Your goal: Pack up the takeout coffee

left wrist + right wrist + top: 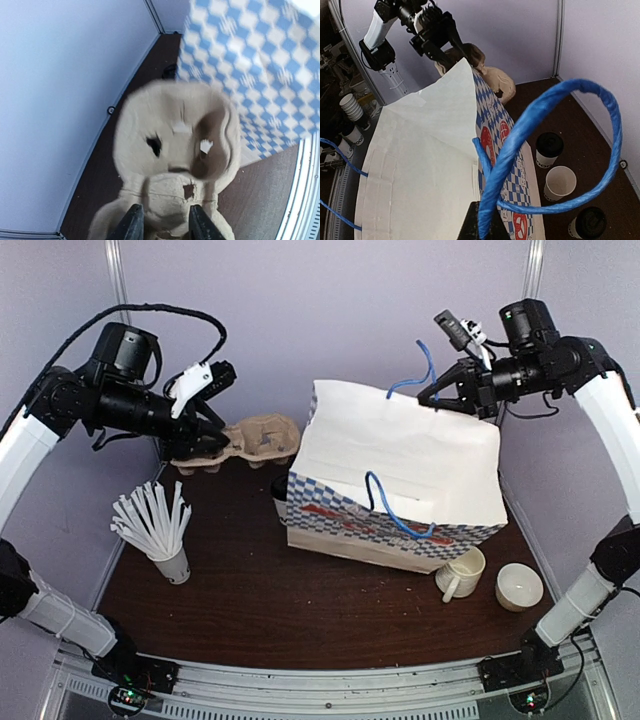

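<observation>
**Packing barely begun: no cup in the carrier or bag yet**

Nearest, at the bag's front right, stand a mug and a white bowl, neither part of the order. The bag itself leans. The right gripper is pinched tight on its blue handle, above the bag's far right corner.

Left of the bag's far corner, the left gripper clamps the edge of the carrier with its fingers partly apart. The carrier's pockets look empty.

Beyond the bag, on the table, wait a lidded cup, an open cup and a second lidded cup.

By my reading, loading the carrier and bagging it are both left to do. The bag's inside is hidden.
</observation>
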You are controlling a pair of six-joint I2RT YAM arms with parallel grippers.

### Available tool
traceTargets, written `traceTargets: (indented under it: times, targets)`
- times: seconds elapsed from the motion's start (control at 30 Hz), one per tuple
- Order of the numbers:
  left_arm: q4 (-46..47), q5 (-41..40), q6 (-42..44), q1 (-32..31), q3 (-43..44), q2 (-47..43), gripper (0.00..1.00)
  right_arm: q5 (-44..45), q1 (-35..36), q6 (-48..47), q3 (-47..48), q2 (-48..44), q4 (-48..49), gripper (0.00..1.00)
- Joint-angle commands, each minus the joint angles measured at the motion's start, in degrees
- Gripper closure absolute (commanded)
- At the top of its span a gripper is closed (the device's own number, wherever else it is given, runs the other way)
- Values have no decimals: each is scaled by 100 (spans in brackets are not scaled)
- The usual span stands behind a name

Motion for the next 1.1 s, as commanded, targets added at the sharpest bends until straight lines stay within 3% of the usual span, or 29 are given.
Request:
traceTargets:
  times: [0.0, 0.23, 0.37, 0.63, 0.77, 0.93, 1.07]
  targets:
    - [-109, -86, -9, 36, 573, -275, 65, 347, 733, -207, -35, 411, -225, 100]
    - [-165, 1295, -381, 36, 1111, -290, 62, 286, 1175, 290, -256, 1039, 63, 100]
    - [-129, 1422, -399, 36, 1016, -232, 63, 425, 1167, 226, -177, 1249, 9, 100]
    - [-242, 359, -723, 31, 217, 76, 60, 663, 846, -542, -156, 1204, -746, 100]
    - [-545, -258, -1383, -67, -213, 288, 60, 306, 599, -620, -539, 1092, -698, 100]
    - [-1155, -1705, -2175, -718, -826, 521, 56, 37, 499, -771, -861, 956, -713, 100]
    - [-1288, -2101, -3200, -895, -1509, 520, 55, 95, 486, -881, -1019, 808, -706, 100]
